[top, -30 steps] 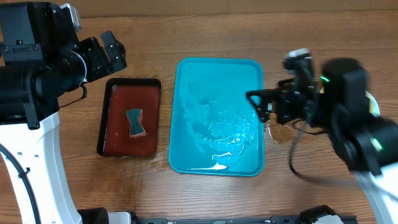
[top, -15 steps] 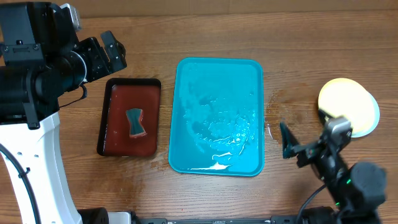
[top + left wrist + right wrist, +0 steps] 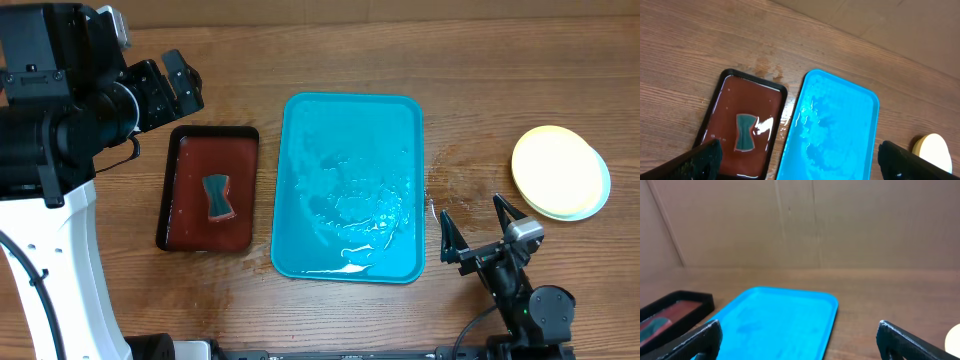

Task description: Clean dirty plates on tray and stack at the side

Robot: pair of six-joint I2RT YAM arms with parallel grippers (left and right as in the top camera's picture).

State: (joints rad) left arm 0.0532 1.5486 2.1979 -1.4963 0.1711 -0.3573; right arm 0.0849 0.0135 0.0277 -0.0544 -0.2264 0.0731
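Observation:
The turquoise tray (image 3: pixel 300 150) lies mid-table, wet, with no plates on it; it also shows in the left wrist view (image 3: pixel 860 105) and the right wrist view (image 3: pixel 805 305). The plates (image 3: pixel 555 170) sit stacked at the right: a yellow-green one on top, a light blue rim under it. A sliver of the stack shows in the right wrist view. My right gripper (image 3: pixel 478 228) is open and empty near the front edge, right of the tray. My left gripper (image 3: pixel 182 82) is open and empty, high at the back left.
A black-rimmed dark red tray (image 3: pixel 178 180) left of the turquoise tray holds liquid and a teal sponge (image 3: pixel 219 195). Wet marks lie on the wood (image 3: pixel 445 185) between the turquoise tray and the plate stack.
My right arm has drawn back from beside the tray's right edge to the front of the table. The plate stack it covered is uncovered. The left arm has not moved.

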